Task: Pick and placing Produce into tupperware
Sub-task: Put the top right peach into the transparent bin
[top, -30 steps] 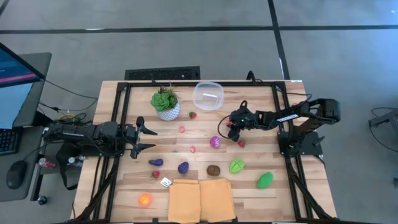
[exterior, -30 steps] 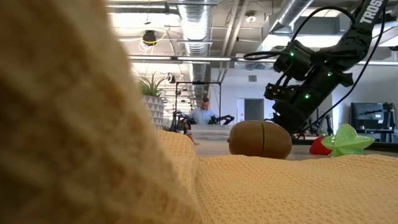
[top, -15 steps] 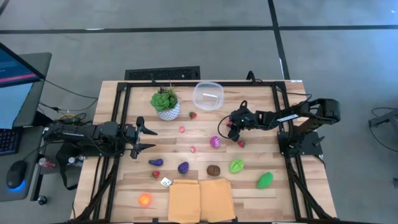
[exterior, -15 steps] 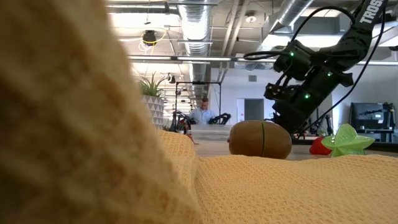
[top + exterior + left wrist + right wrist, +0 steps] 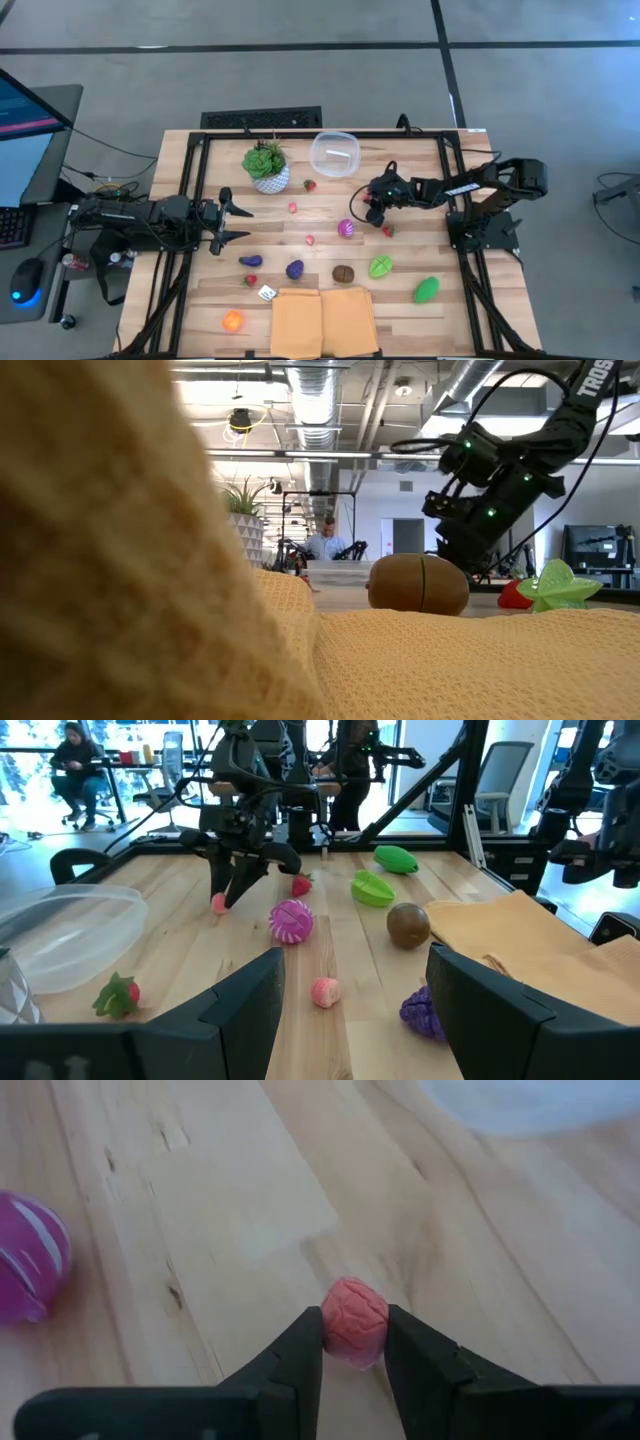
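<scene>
The clear tupperware (image 5: pixel 334 153) stands at the table's far middle, beside the potted plant (image 5: pixel 266 165). Produce lies scattered over the wood: a magenta piece (image 5: pixel 346 228), a brown kiwi (image 5: pixel 343 272), a green star (image 5: pixel 380 267), purple grapes (image 5: pixel 295 269), strawberries and more. My right gripper (image 5: pixel 354 1325) slants down just right of the magenta piece, shut on a small pink piece (image 5: pixel 218 902). My left gripper (image 5: pixel 245 224) waits open and level at the table's left edge, with nothing between its fingers. My right gripper pinches the small pink piece by its two sides (image 5: pixel 345 1325) between its two fingertips (image 5: pixel 305 1350). The fingers slant down from the table's right side. The piece sits at their free ends, low over the wood; whether it rests on the table I cannot tell.
Two yellow cloths (image 5: pixel 322 320) lie at the near edge and fill the low view's foreground (image 5: pixel 400 660). An orange piece (image 5: pixel 233 320) and a green piece (image 5: pixel 427 289) lie near the front corners. A black frame (image 5: pixel 190 180) borders the table.
</scene>
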